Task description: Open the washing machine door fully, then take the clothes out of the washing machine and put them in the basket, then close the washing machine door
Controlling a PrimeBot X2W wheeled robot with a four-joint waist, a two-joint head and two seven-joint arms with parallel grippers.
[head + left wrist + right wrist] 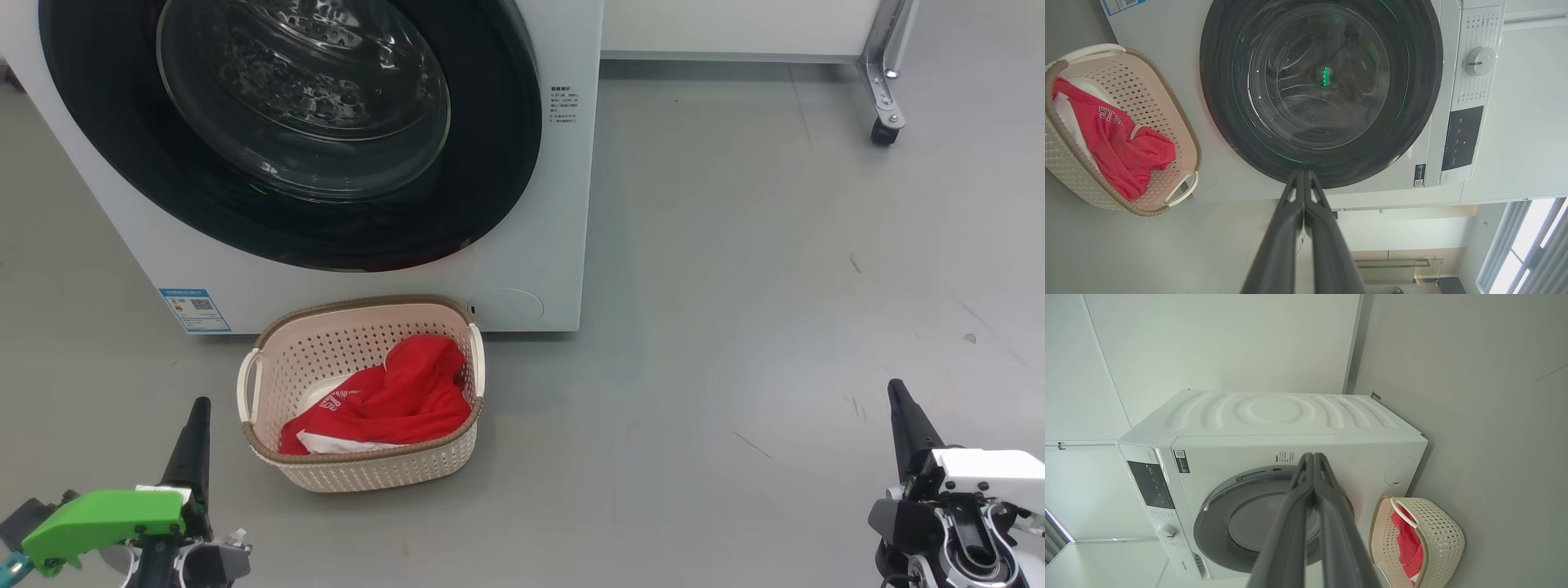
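My left gripper (pixel 198 406) sat at the lower left of the head view, its two dark fingers pressed flat together, clenched on nothing, with a green cover (pixel 106 518) over the wrist. My right gripper (pixel 896 385) was at the lower right, likewise closed tight and empty. In its own wrist view the fingers met in a single point. Both hung above the grey floor (pixel 735 327), well apart from each other and touching nothing.

Nearest the left gripper stood the basket (pixel 384 478), on the floor just in front of the washing machine (pixel 539 245). The clothes (pixel 400 400) lay inside it: a red bundle with a white panel and white lettering, sitting below the brown rim.

Behind the basket, the washing machine door (pixel 302 122) was shut flush against the white front, its glossy black rim ringing the glass bowl. Through the glass I saw the steel drum, but I couldn't tell whether anything lay inside. The blue label (pixel 194 310) sat at the machine's lower left corner. In the left wrist view, the dial (pixel 1480 61) and dark control panel (pixel 1461 139) showed beyond the door. A caster (pixel 884 131) of a metal frame stood on the floor, far off to the right.
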